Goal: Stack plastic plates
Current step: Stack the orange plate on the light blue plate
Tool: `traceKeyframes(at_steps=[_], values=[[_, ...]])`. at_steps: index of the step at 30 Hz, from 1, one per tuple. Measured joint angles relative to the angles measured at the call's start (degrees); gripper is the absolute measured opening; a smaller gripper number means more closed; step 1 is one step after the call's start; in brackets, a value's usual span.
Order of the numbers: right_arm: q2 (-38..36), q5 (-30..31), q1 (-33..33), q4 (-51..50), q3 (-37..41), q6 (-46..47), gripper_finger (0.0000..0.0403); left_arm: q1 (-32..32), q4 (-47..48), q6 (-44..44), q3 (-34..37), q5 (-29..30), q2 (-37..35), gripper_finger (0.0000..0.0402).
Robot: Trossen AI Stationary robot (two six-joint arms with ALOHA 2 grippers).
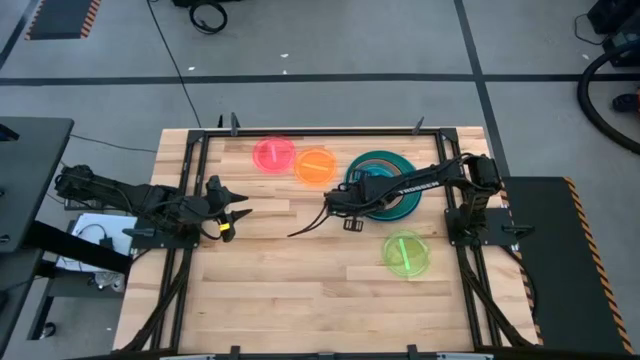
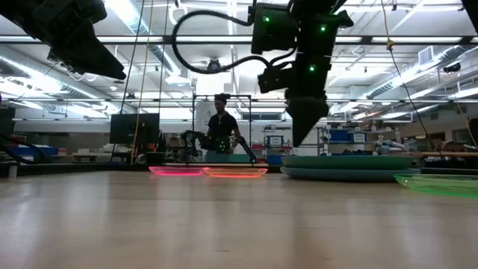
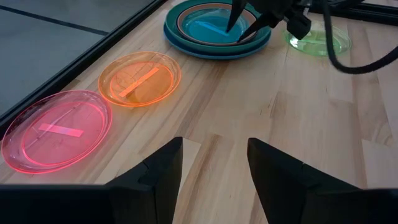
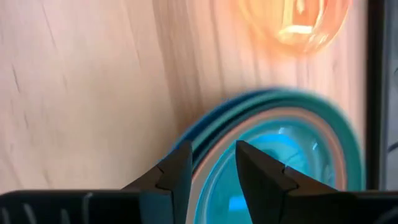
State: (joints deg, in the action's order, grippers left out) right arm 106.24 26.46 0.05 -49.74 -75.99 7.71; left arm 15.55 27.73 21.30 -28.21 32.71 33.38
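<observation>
Jaws stood apart on both arms, nothing held in either.

Left gripper (image 1: 232,212) waited at the table's left side, fingers spread; right gripper (image 1: 335,205) hovered at the left rim of the stack (image 1: 385,186), slightly parted. That stack appeared to hold the big plates with a cyan plate (image 3: 209,28) on top. Left to stack, judging by this: pink plate (image 1: 273,154), orange plate (image 1: 315,166) along the far edge, and green plate (image 1: 406,254) nearer right. Open wood lay across the table (image 1: 300,290).
</observation>
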Motion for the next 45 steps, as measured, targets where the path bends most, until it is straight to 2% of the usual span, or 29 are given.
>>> traceKeyframes(at_steps=[11,19,28,45], values=[[0.92,-2.2,-0.24,18.16,0.19,-16.21,0.0133,0.0,-0.03,0.0,0.02,0.0,0.0,0.0188],[5.48,-1.86,-2.68,27.94,0.98,-25.09,0.0132,0.0,-0.09,-0.03,0.04,0.02,-0.02,0.0188],[9.0,-0.87,-6.82,31.34,1.01,-29.64,0.0132,0.0,0.55,-0.04,0.04,-0.01,-0.02,0.0188],[13.35,-3.88,-11.6,34.21,0.81,-32.5,0.0113,0.0,0.43,-0.02,0.03,0.02,-0.02,0.0188]])
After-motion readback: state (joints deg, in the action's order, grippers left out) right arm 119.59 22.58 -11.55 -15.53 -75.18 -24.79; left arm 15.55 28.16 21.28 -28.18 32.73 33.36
